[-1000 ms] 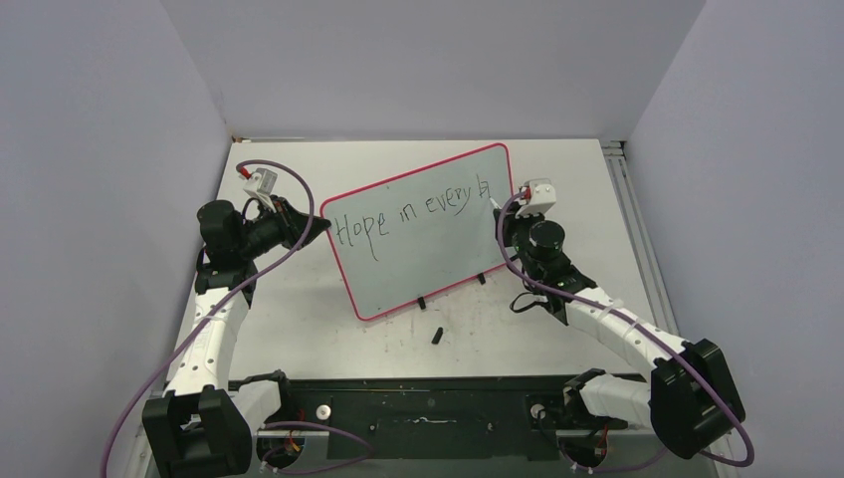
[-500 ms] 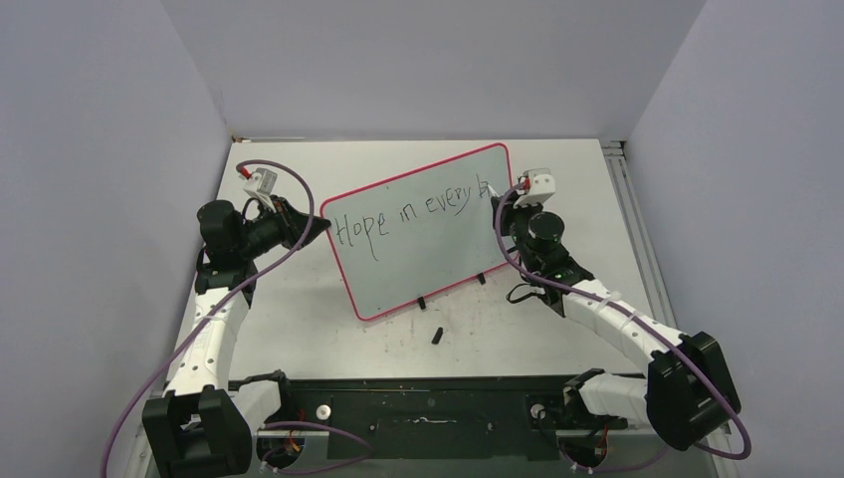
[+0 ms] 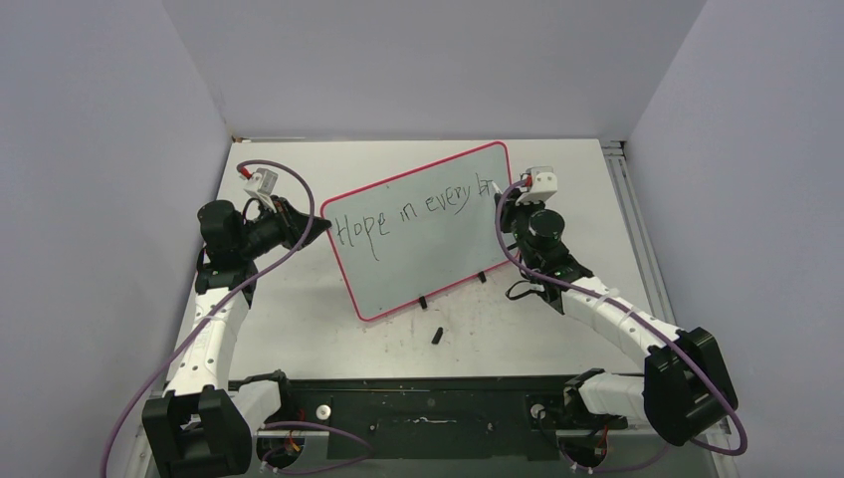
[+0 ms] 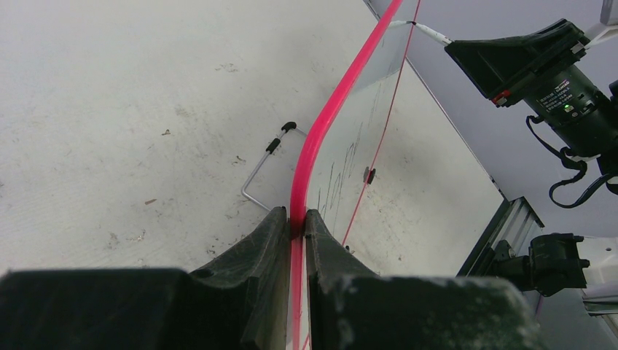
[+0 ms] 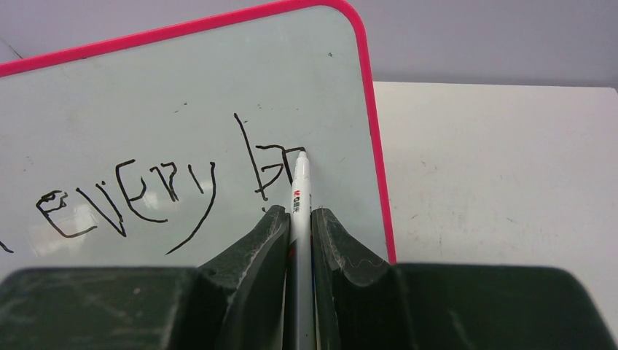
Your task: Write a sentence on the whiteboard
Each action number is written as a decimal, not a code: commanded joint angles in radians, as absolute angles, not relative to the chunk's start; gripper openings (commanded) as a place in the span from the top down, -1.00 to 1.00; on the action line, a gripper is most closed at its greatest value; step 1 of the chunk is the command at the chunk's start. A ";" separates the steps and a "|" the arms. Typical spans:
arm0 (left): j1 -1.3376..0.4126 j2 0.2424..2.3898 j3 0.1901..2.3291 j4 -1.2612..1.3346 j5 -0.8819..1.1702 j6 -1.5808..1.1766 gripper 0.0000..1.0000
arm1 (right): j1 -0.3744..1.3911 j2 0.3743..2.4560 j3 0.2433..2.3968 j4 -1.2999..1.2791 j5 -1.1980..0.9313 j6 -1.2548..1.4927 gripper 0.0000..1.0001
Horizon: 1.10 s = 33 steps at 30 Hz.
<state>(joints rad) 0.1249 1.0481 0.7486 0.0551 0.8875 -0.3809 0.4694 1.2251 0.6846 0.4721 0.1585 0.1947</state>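
While both arms are busy at the board, a small black bit (image 3: pixel 436 335) lies alone on the scuffed white table (image 3: pixel 299 309), just in front of the board's black feet (image 3: pixel 421 302). Purple cables (image 3: pixel 311 204) loop around each arm. A thin wire stand (image 4: pixel 258 171) pokes out behind the board. From above, the right arm's wrist hides a bit of the board's right edge.

The black writing (image 3: pixel 413 214) says "Hope in every br" so far, in one line that climbs to the right. The pen (image 5: pixel 299 197) has dark and red marks on its white barrel, too small to read.

The whiteboard (image 3: pixel 428 264) stands tilted back in the middle of the table, turned a little. It is pale and shiny, with round corners and a red-pink rim. The left gripper (image 4: pixel 295 222) pinches that rim at the board's left edge, one finger on each side. The right gripper (image 5: pixel 297 219) squeezes the white pen tight, and the pen's tip touches the board at the end of the "r", near the top right corner.
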 commanded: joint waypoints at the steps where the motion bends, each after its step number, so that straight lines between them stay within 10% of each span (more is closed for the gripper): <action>1: 0.118 1.042 0.777 0.028 0.888 -0.364 1.00 | 0.460 1.236 0.724 0.530 0.172 0.191 0.89; 33: 0.118 1.035 0.778 0.024 0.881 -0.362 1.00 | 0.360 1.078 0.674 0.453 -0.023 0.214 0.89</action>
